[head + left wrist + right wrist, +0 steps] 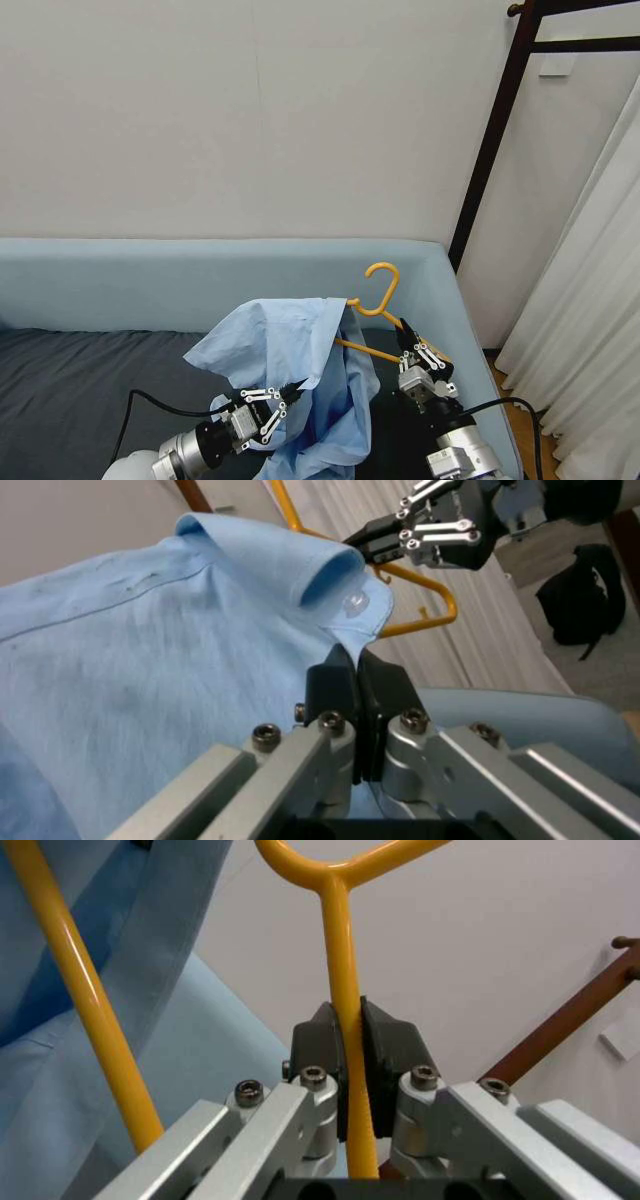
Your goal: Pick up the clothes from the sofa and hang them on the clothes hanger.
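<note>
Blue shirt (290,340): edge below collar pinched in closed left pincer (357,682), draped over yellow hanger (382,290). Hanger: bar clamped in right pincer (350,1027), beside left. Risk: shallow pinch slips; shirt slides off.

Above the sofa (200,270), shirt (290,350) drapes on hanger (341,952); rack (494,130) stands behind right.

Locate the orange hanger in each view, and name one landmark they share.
Head view: hanger right of centre, hook up, over the sofa's right end, clamped by the right gripper.
Left wrist view: hanger behind the shirt's collar, in the right gripper farther off; the left gripper pinches the shirt.
Right wrist view: hanger bar clamped in the right gripper.
Shared landmark: the blue shirt.
</note>
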Available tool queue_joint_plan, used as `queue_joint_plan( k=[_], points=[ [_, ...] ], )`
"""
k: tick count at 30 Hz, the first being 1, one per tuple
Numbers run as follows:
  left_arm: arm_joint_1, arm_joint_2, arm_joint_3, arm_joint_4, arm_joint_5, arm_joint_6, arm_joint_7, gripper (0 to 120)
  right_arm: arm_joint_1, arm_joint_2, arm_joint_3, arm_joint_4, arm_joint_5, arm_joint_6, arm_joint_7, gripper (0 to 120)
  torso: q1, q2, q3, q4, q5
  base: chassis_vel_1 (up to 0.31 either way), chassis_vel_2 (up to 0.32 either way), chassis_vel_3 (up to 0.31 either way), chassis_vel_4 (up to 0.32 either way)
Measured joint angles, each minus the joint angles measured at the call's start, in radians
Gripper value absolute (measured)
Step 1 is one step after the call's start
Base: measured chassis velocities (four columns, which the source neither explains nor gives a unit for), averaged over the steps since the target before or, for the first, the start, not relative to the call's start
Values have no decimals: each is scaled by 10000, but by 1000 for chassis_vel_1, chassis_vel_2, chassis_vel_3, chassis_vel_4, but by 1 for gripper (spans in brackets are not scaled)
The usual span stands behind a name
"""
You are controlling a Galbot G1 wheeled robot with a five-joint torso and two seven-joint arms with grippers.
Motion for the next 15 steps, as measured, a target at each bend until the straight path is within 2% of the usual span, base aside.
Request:
queue_joint_plan(
  k=[2, 3, 6, 9, 10, 15],
  points=[
    [50, 80, 43, 103, -52, -144, -301, 10, -11, 16, 38, -3, 0, 288, 35, 4, 0, 0, 0, 0, -1, 0, 0, 0, 0],
    [50, 80, 43, 103, -52, -144, -301, 10, -11, 16, 38, -3, 0, 288, 35, 4, 0, 0, 0, 0, -1, 0, 0, 0, 0],
    [41, 440, 16, 359, -278, -366, -609, 22, 114, 57, 47, -359, -391, 979, 87, 4, 0, 0, 0, 1, -1, 0, 0, 0, 0],
    [-238, 1341, 26, 650, -866, -618, -368, 34, 339, 49, 14, -852, -674, 1530, 99, 4, 0, 0, 0, 1, 0, 0, 0, 0, 0],
    [-238, 1341, 26, 650, -866, -618, -368, 34, 339, 49, 14, -852, -674, 1530, 99, 4, 0, 0, 0, 1, 0, 0, 0, 0, 0],
    [-325, 3139, -407, 635, -2878, -778, 527, 56, 593, 151, -1, -1085, -794, 1640, 121, 4, 0, 0, 0, 5, 0, 0, 0, 0, 0]
  ],
)
